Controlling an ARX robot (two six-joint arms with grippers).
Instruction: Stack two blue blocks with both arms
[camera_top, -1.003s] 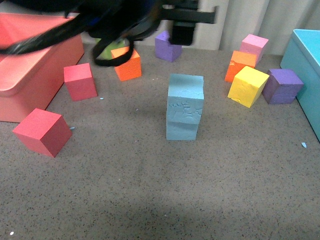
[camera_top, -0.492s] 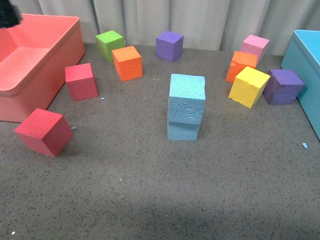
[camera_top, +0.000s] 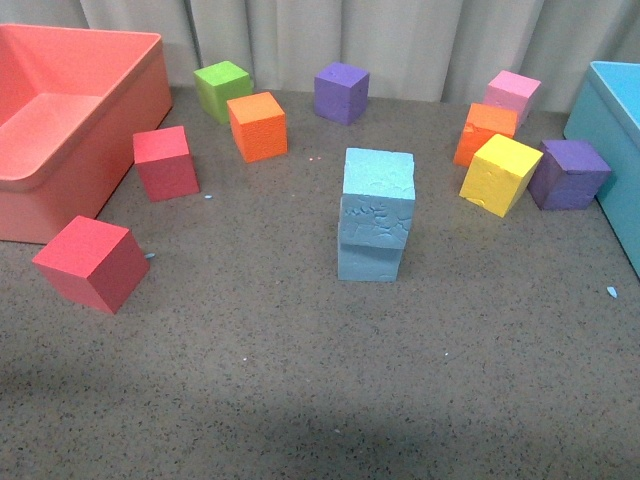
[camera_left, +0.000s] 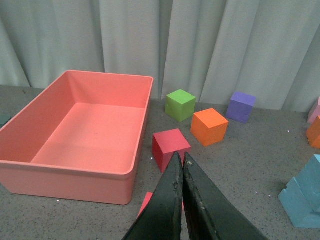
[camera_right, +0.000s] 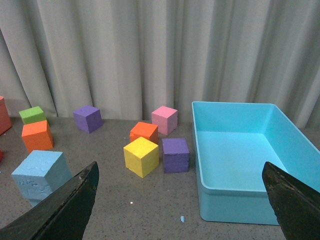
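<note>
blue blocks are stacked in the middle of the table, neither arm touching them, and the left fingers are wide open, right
Not quite. The left fingers are shut, pressed together with nothing between them, as the left wrist view shows. The rest holds: the upper blue block sits on the lower blue block mid-table, with neither arm touching them.

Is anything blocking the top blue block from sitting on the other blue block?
No, nothing visible is in the way. The top blue block already sits right on the bottom blue block, with the other coloured cubes standing apart from the stack.
</note>
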